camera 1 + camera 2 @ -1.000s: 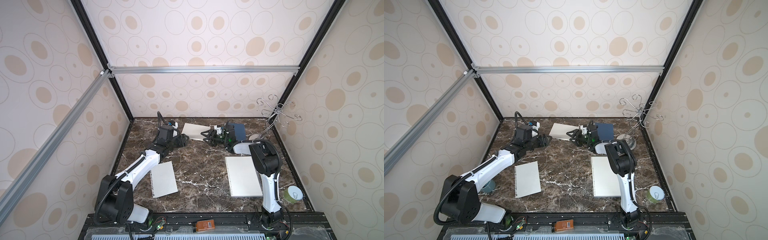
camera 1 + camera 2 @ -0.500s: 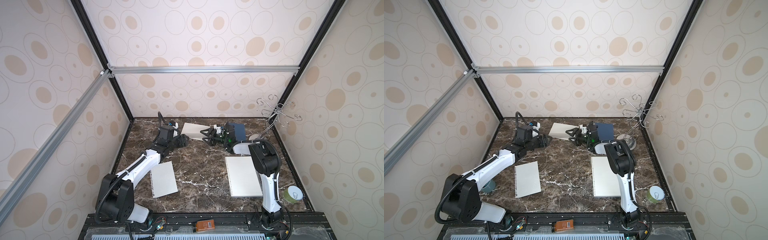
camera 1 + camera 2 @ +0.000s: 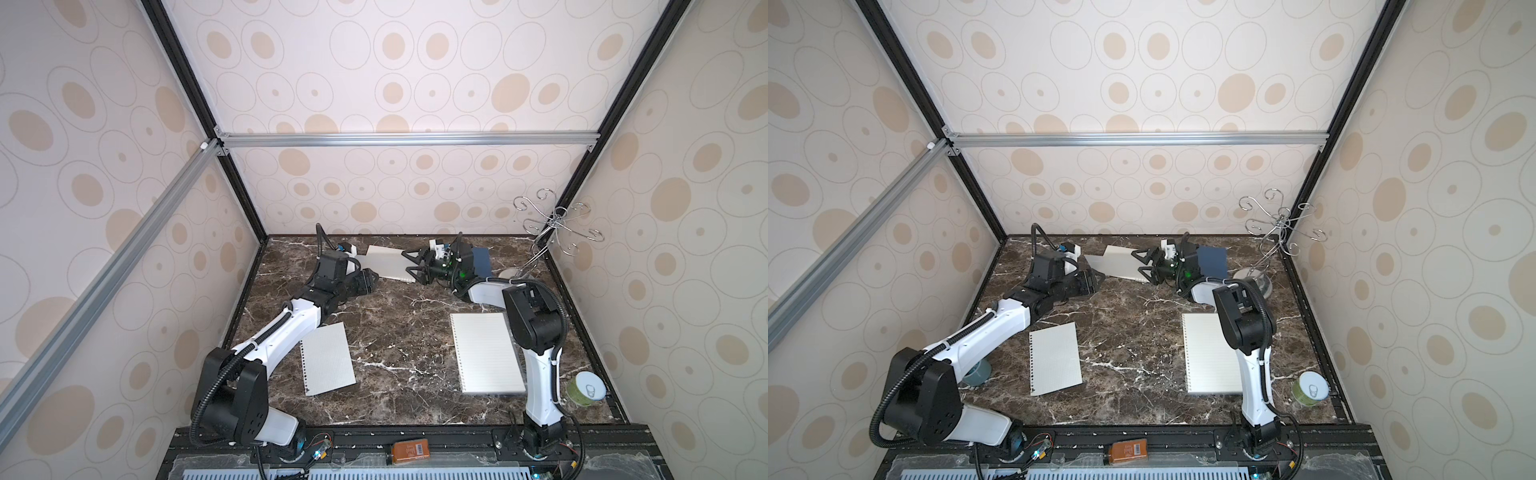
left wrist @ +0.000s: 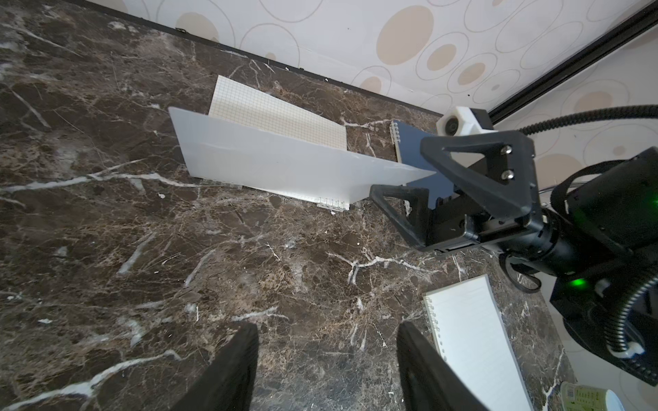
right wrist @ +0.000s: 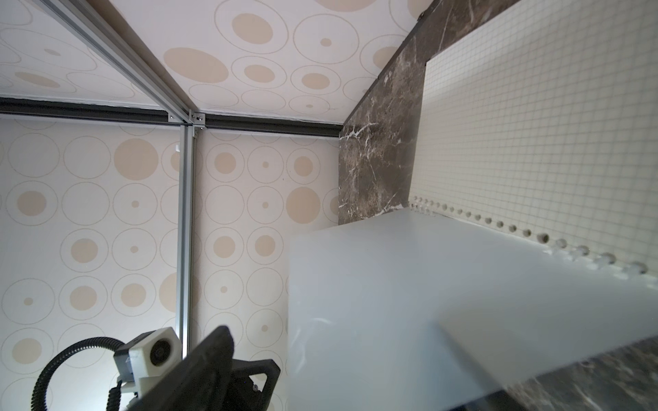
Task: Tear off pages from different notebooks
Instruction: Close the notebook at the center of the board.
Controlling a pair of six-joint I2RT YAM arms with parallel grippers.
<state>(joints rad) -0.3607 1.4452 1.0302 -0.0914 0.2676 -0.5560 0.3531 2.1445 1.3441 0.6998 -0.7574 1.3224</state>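
Observation:
At the back of the table lies the small notebook (image 3: pixel 384 266), its clear cover (image 4: pixel 285 163) raised off a gridded page (image 4: pixel 277 117). My right gripper (image 4: pixel 402 178) stands open, with the cover's corner between its spread fingers and one finger hidden behind the cover in the right wrist view. The dark-blue notebook (image 3: pixel 482 259) lies just behind that gripper. The larger notebook (image 3: pixel 486 353) lies open at a lined page near the right arm. A loose page (image 3: pixel 326 363) lies flat at the front left. My left gripper (image 4: pixel 327 356) is open over bare marble, short of the small notebook.
A wire hook stand (image 3: pixel 557 224) stands in the back right corner. A green can (image 3: pixel 586 388) sits at the front right. A teal round object (image 3: pixel 978 372) shows under the left arm. An orange box (image 3: pixel 409 451) lies on the front rail.
The right gripper's jaws have spread wider around the cover's corner. Both arms have hardly shifted, and the cover stays raised.

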